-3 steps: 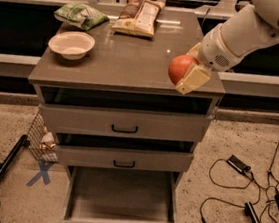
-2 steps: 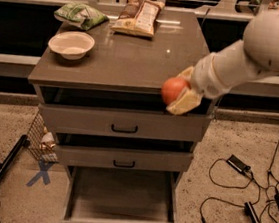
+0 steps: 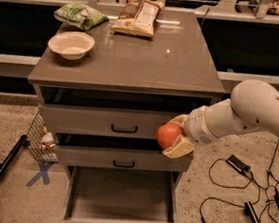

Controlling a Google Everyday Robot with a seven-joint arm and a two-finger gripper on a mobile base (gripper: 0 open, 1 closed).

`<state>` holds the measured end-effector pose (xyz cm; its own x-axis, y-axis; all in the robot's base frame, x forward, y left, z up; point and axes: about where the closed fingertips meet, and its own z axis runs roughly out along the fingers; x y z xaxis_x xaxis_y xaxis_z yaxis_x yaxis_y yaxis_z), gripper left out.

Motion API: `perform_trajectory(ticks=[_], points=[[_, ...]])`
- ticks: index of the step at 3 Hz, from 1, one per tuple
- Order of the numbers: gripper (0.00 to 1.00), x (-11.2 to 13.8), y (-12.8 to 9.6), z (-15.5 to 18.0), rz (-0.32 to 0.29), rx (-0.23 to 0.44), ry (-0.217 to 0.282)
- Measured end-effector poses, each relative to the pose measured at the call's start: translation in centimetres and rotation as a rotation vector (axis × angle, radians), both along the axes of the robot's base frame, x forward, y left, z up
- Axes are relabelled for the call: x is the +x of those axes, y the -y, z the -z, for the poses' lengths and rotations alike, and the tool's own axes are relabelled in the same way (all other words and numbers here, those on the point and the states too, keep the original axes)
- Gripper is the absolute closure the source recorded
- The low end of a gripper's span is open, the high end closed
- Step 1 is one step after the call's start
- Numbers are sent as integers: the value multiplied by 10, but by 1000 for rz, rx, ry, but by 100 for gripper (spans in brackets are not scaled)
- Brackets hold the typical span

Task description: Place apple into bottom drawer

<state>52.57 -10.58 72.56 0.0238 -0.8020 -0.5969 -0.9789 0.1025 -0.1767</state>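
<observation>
Lowered from countertop level, hand (image 3: 174, 136) gripping apple (image 3: 167, 135), before top drawer front, above open bottom drawer (image 3: 119, 199)

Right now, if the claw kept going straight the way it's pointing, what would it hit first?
The claw, holding the apple, points left across the cabinet. Probably the top drawer front near its black handle, though depth is unclear.

The gripper (image 3: 175, 138) holds apple (image 3: 168, 135) above bottom drawer (image 3: 120, 194).

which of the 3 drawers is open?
The bottom drawer, pulled far out, floor showing; the upper two drawers show only fronts. The hand holds the apple at top-drawer height.
</observation>
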Motion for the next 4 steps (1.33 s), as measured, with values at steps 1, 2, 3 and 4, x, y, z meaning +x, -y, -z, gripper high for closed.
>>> perform_trajectory(ticks=[1,2,3,4], points=[[100,2,-3,7,7,-8,-15],[100,-5,-17,51,22,-1,-65],[100,-46,-43,156,-3,10,-124],[100,-56,-51,192,11,23,-114]])
